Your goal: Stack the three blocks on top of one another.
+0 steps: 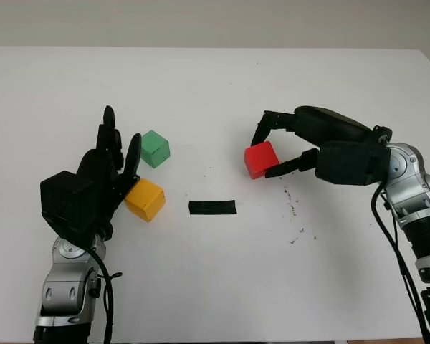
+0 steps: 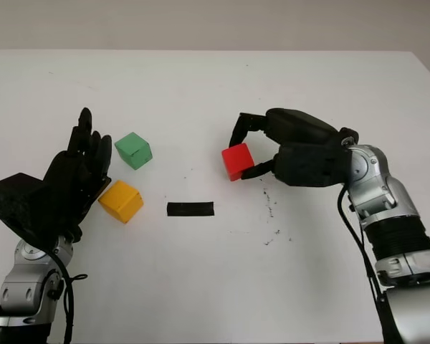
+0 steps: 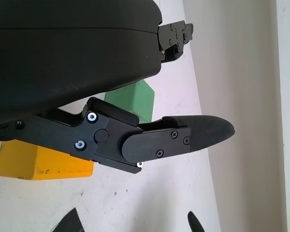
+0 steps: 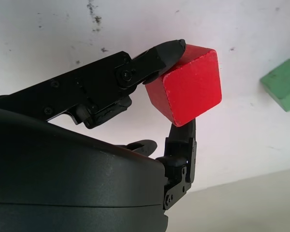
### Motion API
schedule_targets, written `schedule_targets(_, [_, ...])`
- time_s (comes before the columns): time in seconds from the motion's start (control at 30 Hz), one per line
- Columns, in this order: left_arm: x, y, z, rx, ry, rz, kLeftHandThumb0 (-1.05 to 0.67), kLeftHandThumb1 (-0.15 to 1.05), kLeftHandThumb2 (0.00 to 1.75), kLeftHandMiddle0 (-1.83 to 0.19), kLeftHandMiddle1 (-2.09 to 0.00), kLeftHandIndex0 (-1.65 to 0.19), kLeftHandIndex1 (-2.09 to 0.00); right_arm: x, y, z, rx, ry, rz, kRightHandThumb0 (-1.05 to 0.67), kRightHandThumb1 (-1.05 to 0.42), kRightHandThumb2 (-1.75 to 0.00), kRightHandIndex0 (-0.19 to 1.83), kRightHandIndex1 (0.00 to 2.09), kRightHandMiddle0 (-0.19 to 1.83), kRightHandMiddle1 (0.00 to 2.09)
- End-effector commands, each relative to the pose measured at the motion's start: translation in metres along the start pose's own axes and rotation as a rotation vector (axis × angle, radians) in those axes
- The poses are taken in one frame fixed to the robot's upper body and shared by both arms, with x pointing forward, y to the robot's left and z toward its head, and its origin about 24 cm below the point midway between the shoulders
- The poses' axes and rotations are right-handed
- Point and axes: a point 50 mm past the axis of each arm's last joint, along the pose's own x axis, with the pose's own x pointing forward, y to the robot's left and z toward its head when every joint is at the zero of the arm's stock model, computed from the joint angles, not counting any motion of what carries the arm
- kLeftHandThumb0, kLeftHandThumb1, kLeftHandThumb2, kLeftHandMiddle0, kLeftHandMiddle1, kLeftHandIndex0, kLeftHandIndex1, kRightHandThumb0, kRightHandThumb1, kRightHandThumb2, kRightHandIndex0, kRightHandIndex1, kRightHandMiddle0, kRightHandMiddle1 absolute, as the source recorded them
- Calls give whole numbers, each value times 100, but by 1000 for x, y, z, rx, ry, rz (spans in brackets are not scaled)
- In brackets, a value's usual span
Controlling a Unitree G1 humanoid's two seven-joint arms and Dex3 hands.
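Nearest the camera, the left robot hand (image 1: 104, 175) stands at the near left of the white surface (image 1: 215, 287), open and holding nothing, its fingers pointing away toward the far edge. Just beside its palm, on the inner side, sits the yellow block (image 1: 145, 199); whether hand and block touch cannot be told. In the left wrist view the yellow block (image 3: 43, 162) lies on the surface behind the black finger links.

A short black strip (image 1: 212, 207) lies flat on the surface just right of the yellow block, near the middle. A scatter of dark specks (image 1: 295, 215) marks the surface further right.

A little farther back, the green block (image 1: 155, 148) sits on the surface just beyond the yellow one, near the left robot hand's fingertips and apart from them.

At about the same depth on the right, the right robot hand (image 1: 272, 147) reaches in from the right side and grips the red block (image 1: 261, 159). In the right wrist view one fingertip (image 4: 166, 50) presses the block's upper edge and another finger (image 4: 183, 140) meets it from the opposite side, the red block (image 4: 186, 84) pinched between them and tilted.
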Motion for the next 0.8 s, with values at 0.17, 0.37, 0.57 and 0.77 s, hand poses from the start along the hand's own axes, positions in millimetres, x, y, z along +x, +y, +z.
schedule_targets(0.17, [-3,-1,2,8,-4,-5,-73,105,55,19,-4,19,-4,-4,-3,18,60,-88,-36,-43,-96,-5,41,7,33,153])
schedule_targets(0.37, [-2,-1,3,6,-12,12,-73,105,54,18,-5,18,-5,-6,3,35,140,-127,-14,-44,-97,-6,35,3,32,155])
schedule_targets(0.57, [-2,-2,4,-3,-15,4,-75,105,55,19,-5,19,-4,-7,16,43,207,-125,25,-44,-98,-6,21,0,30,159])
schedule_targets(0.77, [-1,-4,5,-29,-52,2,-75,105,61,19,-1,19,0,-3,41,48,243,-111,33,-43,-96,-5,19,2,32,164])
